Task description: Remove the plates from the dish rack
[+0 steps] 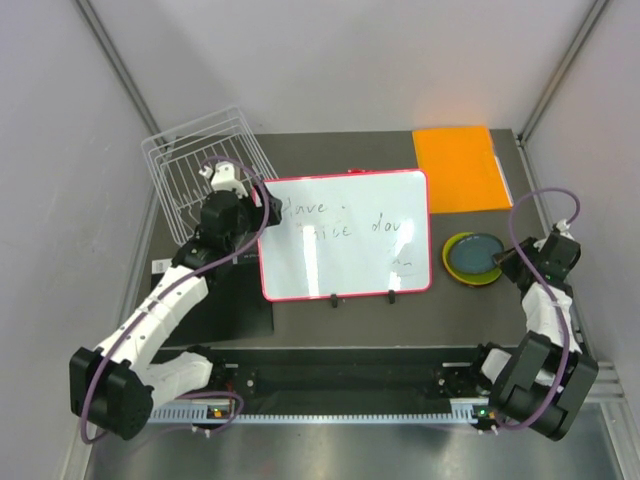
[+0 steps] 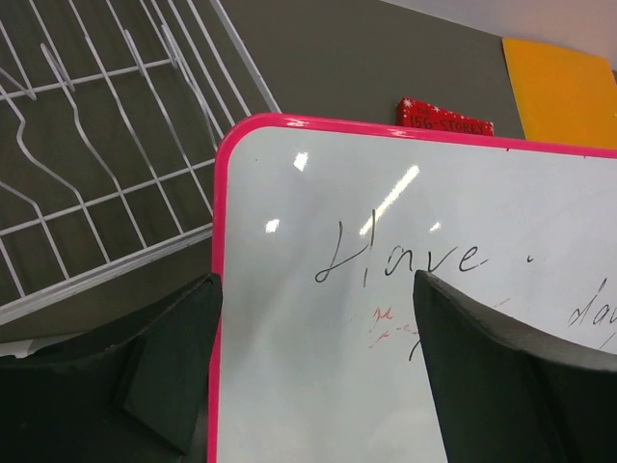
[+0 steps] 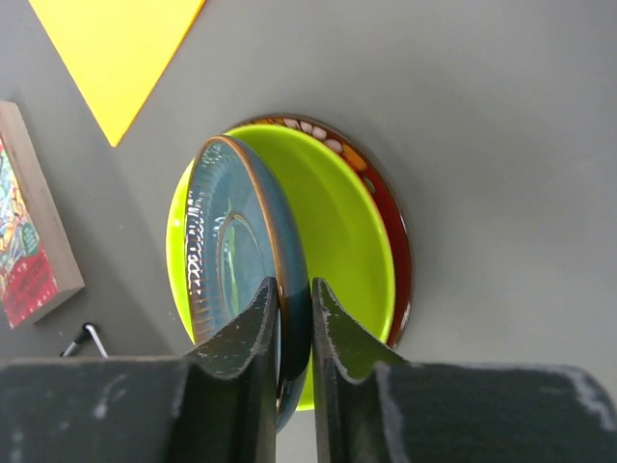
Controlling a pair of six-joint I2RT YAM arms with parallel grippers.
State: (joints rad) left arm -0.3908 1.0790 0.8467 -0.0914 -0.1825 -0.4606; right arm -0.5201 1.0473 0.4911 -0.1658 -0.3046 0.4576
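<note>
The white wire dish rack (image 1: 205, 165) stands at the back left, and I see no plates in it; its grid (image 2: 96, 174) fills the left of the left wrist view. My left gripper (image 1: 240, 205) hangs open (image 2: 318, 280) over the whiteboard's upper left corner, holding nothing. At the right, my right gripper (image 1: 505, 255) is shut (image 3: 294, 285) on the near rim of the dark green-teal plate (image 3: 231, 241). That plate (image 1: 475, 255) leans tilted on the lime green plate (image 3: 337, 222), which lies on the dark red floral plate (image 3: 390, 222).
A red-framed whiteboard (image 1: 345, 235) with handwriting lies in the middle, right beside the rack. A flat orange sheet (image 1: 460, 165) lies at the back right. A small red patterned box (image 3: 29, 241) sits left of the plate stack.
</note>
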